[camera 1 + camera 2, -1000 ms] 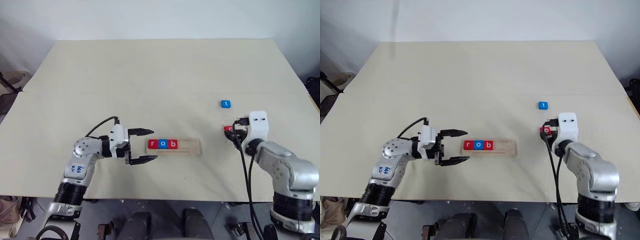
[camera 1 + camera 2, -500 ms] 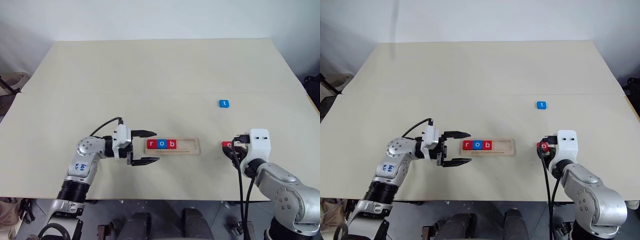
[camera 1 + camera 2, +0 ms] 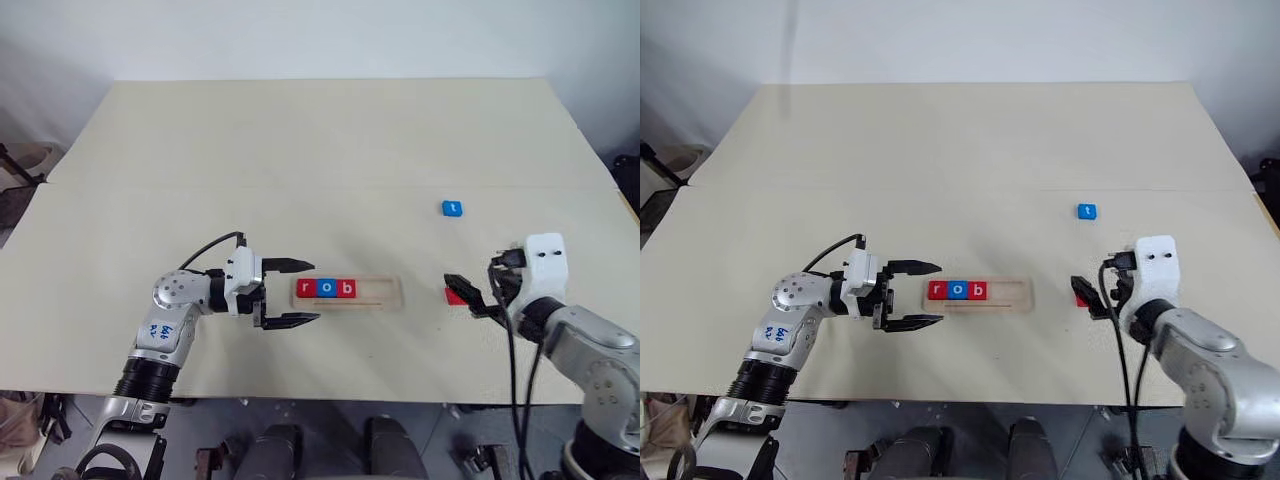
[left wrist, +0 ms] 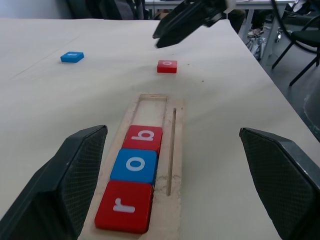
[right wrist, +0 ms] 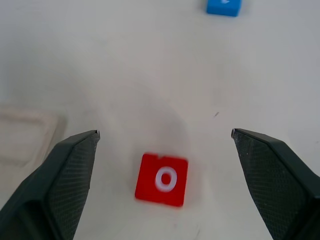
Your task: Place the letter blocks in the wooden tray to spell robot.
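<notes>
The wooden tray (image 3: 381, 291) lies in the middle near the table's front edge. Its left part holds three letter blocks: red r (image 3: 306, 288), blue o (image 3: 326, 288) and red b (image 3: 346, 288). My left gripper (image 3: 309, 291) is open just left of the tray, pointing along it. A red o block (image 5: 162, 179) lies flat on the table right of the tray. My right gripper (image 5: 165, 132) hovers open above that block, touching nothing. A blue t block (image 3: 451, 208) sits farther back on the right.
The beige table (image 3: 300, 150) is bare across its far half, with a seam running across the middle. The right part of the tray's slot (image 4: 152, 104) holds nothing. The table's front edge lies close behind both grippers.
My right gripper carried the red o block toward the table's front, opened and let it go, then drew back from it. The left gripper stayed put.
</notes>
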Action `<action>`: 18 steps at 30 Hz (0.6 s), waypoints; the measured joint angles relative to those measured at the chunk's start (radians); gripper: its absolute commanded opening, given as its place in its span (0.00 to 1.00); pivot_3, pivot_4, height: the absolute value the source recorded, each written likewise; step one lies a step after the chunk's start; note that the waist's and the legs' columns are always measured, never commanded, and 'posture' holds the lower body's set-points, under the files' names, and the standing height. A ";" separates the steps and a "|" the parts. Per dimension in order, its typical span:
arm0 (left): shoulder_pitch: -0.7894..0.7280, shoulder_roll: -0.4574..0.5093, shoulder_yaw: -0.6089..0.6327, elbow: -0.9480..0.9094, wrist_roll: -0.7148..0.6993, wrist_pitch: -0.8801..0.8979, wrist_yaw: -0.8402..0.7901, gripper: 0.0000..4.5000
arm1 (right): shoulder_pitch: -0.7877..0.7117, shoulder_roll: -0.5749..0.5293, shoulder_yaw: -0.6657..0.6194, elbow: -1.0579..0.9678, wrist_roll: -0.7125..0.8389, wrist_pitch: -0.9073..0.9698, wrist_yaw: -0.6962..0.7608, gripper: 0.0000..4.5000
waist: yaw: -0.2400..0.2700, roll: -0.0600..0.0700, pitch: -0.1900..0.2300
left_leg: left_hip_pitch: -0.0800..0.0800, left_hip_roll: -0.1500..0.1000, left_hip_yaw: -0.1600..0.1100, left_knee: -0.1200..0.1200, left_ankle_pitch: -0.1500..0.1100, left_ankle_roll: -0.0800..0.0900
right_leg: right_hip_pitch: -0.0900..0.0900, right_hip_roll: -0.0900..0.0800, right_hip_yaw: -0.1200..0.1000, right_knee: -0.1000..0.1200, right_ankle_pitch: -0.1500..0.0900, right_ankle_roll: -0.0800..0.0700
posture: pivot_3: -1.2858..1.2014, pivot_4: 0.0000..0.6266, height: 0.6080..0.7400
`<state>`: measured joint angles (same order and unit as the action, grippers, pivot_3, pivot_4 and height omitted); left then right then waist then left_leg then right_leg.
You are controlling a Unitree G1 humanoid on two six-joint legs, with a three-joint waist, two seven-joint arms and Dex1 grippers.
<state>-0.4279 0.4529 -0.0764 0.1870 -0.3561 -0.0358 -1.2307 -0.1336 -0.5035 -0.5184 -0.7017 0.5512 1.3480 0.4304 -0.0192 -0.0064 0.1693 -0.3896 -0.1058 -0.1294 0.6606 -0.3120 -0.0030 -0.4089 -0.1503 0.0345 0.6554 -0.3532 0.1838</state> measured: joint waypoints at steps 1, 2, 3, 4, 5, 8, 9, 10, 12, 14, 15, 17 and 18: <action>0.000 0.001 0.000 0.005 0.000 0.000 0.000 1.00 | 0.023 -0.018 -0.013 0.011 0.012 -0.033 0.039 0.99 | 0.000 0.000 0.000 | 0.000 0.000 0.000 0.000 0.000 0.000 | 0.000 0.000 0.000 0.000 0.000 0.000 | 0.52 0.24 1.00; -0.001 -0.001 -0.001 0.008 0.001 0.000 0.000 1.00 | 0.066 -0.043 -0.024 0.035 0.019 -0.105 0.098 0.99 | 0.000 0.000 0.000 | 0.000 0.000 0.000 0.000 0.000 0.000 | 0.000 0.000 0.000 0.000 0.000 0.000 | 0.52 0.24 1.00; -0.002 -0.002 -0.002 0.009 0.001 0.000 0.001 1.00 | 0.125 -0.074 -0.037 0.076 0.015 -0.222 0.178 0.99 | 0.005 0.000 0.000 | 0.000 0.000 0.001 0.000 0.000 0.000 | 0.000 0.000 0.000 -0.002 0.000 0.000 | 0.52 0.24 1.00; 0.000 0.000 0.000 0.012 0.001 0.000 0.001 1.00 | 0.186 -0.099 -0.052 0.127 -0.006 -0.337 0.250 0.99 | 0.010 0.000 0.000 | 0.001 0.000 0.001 0.000 0.000 0.001 | 0.001 0.000 0.000 -0.002 0.000 0.000 | 0.52 0.24 1.00; -0.001 0.000 0.000 0.012 0.001 0.000 0.003 1.00 | 0.231 -0.116 -0.057 0.176 -0.030 -0.449 0.309 0.99 | 0.014 0.000 0.000 | 0.001 0.000 0.002 0.000 0.000 0.001 | 0.001 0.000 0.000 -0.002 0.000 0.001 | 0.52 0.24 1.00; -0.001 -0.001 0.000 0.012 0.001 0.000 0.006 1.00 | 0.317 -0.153 -0.058 0.329 -0.101 -0.749 0.458 0.99 | 0.015 -0.001 0.000 | 0.002 0.000 0.004 0.001 -0.001 0.001 | 0.001 0.000 0.000 -0.002 0.000 0.001 | 0.52 0.24 1.00; -0.001 -0.001 0.000 0.011 0.001 0.000 0.006 1.00 | 0.334 -0.167 -0.058 0.403 -0.121 -0.874 0.521 0.99 | 0.014 -0.001 0.000 | 0.003 0.001 0.004 0.001 -0.001 0.001 | 0.002 0.000 0.000 -0.003 0.000 0.001 | 0.52 0.24 1.00; 0.000 0.000 0.000 0.010 0.000 0.000 0.006 1.00 | 0.341 -0.180 -0.059 0.461 -0.137 -0.957 0.562 0.99 | 0.014 -0.001 0.000 | 0.003 0.001 0.005 0.001 -0.001 0.001 | 0.002 0.000 0.000 -0.003 0.000 0.001 | 0.52 0.24 1.00; 0.000 0.001 0.000 0.008 0.000 0.000 0.006 1.00 | 0.346 -0.204 -0.058 0.560 -0.160 -1.088 0.629 0.99 | 0.014 -0.001 0.000 | 0.003 0.001 0.005 0.001 -0.001 0.001 | 0.002 0.000 0.000 -0.003 0.000 0.001 | 0.52 0.24 1.00; 0.001 0.005 0.000 -0.002 0.000 0.000 0.006 1.00 | 0.341 -0.256 -0.034 0.692 -0.199 -1.229 0.693 0.99 | 0.015 -0.001 0.001 | 0.003 0.001 0.005 0.001 -0.001 0.001 | 0.002 0.000 0.000 -0.004 0.000 0.001 | 0.52 0.24 1.00; 0.005 0.011 0.001 -0.012 0.000 0.000 0.006 1.00 | 0.338 -0.276 -0.030 0.746 -0.214 -1.279 0.713 0.99 | 0.016 -0.001 0.001 | 0.003 0.001 0.005 0.001 -0.001 0.001 | 0.002 0.000 0.000 -0.004 0.000 0.001 | 0.52 0.24 1.00; 0.011 0.025 0.011 -0.022 -0.001 0.001 0.007 1.00 | 0.311 -0.301 -0.015 0.837 -0.222 -1.348 0.750 0.99 | 0.014 -0.001 0.001 | 0.003 0.001 0.005 0.001 -0.001 0.001 | 0.002 0.000 0.000 -0.004 0.000 0.001 | 0.52 0.24 1.00; 0.012 0.027 0.016 -0.024 -0.001 0.001 0.008 1.00 | 0.288 -0.314 0.002 0.879 -0.224 -1.372 0.767 0.99 | 0.013 -0.001 0.001 | 0.003 0.001 0.005 0.001 -0.001 0.001 | 0.002 0.000 0.000 -0.004 0.000 0.001 | 0.52 0.24 1.00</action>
<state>-0.4157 0.4800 -0.0600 0.1629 -0.3572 -0.0346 -1.2225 0.1544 -0.8172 -0.5167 0.1768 0.3271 -0.0241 1.1973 -0.0066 -0.0077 0.1700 -0.3865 -0.1044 -0.1243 0.6618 -0.3126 -0.0020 -0.4071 -0.1500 0.0347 0.6512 -0.3527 0.1847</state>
